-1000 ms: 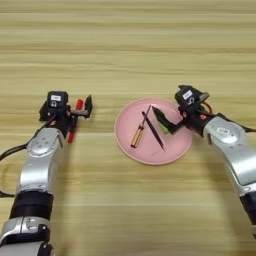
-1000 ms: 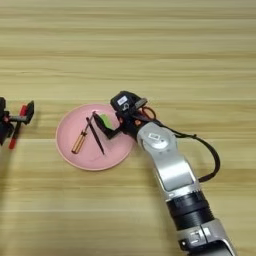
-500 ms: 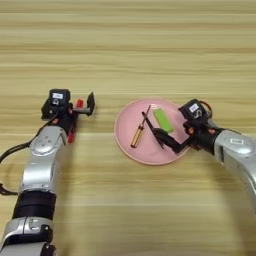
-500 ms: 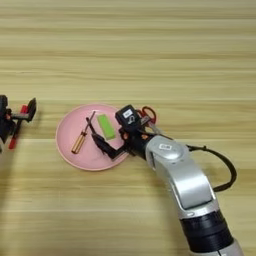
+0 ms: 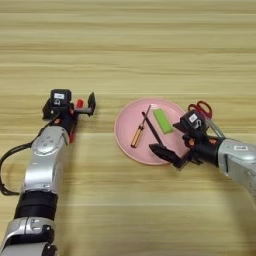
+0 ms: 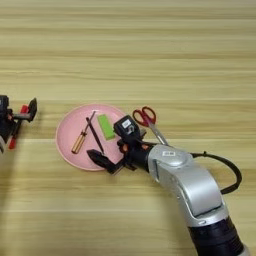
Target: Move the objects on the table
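Round pink plate lies on the wide light-wood table, a little right of the middle, and carries an orange-handled screwdriver, a slim black pen and a green block, all three close together across its middle. The block now shows whole and uncovered, whereas a second ago the right gripper stood over it at the plate's far right rim. Since then the right gripper has drawn back toward the robot and now sits low over the plate's near right rim, its black fingers spread apart and holding nothing. With that arm withdrawn, a pair of red-handled scissors has come into sight on the wood just beside the plate's right edge, blades pointing down and to the right. The left gripper stays well to the left of the plate, as before, its fingers parted. A slim red-capped marker pen lies on the table under and beside it, partly hidden by the arm; whether the fingers touch it cannot be told.
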Action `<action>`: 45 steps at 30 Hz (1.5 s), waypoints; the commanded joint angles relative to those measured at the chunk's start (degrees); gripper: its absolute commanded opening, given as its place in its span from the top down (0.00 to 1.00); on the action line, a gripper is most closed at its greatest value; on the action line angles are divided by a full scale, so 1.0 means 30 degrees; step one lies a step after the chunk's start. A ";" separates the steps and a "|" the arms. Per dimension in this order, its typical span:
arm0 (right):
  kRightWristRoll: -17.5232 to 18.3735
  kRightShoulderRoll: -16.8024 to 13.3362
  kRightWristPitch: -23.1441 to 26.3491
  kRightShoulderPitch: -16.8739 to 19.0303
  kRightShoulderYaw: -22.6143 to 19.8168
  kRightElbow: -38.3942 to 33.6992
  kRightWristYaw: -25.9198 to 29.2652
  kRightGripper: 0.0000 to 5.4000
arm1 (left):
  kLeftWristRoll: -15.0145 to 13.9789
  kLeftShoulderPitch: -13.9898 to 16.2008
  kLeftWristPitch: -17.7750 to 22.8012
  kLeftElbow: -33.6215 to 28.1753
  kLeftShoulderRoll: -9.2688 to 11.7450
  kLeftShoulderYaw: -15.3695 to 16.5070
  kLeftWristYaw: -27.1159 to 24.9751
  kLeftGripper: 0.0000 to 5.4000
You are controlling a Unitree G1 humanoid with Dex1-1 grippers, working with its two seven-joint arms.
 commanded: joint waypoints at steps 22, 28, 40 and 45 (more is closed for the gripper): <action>0.0495 0.0362 0.0411 -0.1685 0.1185 0.2518 -0.0191 0.00 | 0.1112 -0.0331 -0.1040 0.1154 -0.0189 -0.0145 0.1463 0.01; 0.0446 0.0519 0.0301 -0.2170 0.1172 0.3381 -0.0191 0.00 | 0.1096 -0.0314 -0.1103 0.1179 -0.0217 -0.0135 0.1492 0.01; 0.0338 0.0890 -0.0043 -0.3001 0.1206 0.5561 -0.0050 0.00 | 0.1080 -0.0276 -0.1099 0.1133 -0.0239 -0.0082 0.1535 0.01; 0.0252 0.1032 -0.0257 -0.3238 0.1212 0.6282 -0.0029 0.00 | 0.1064 -0.0270 -0.1072 0.1128 -0.0230 -0.0069 0.1525 0.01</action>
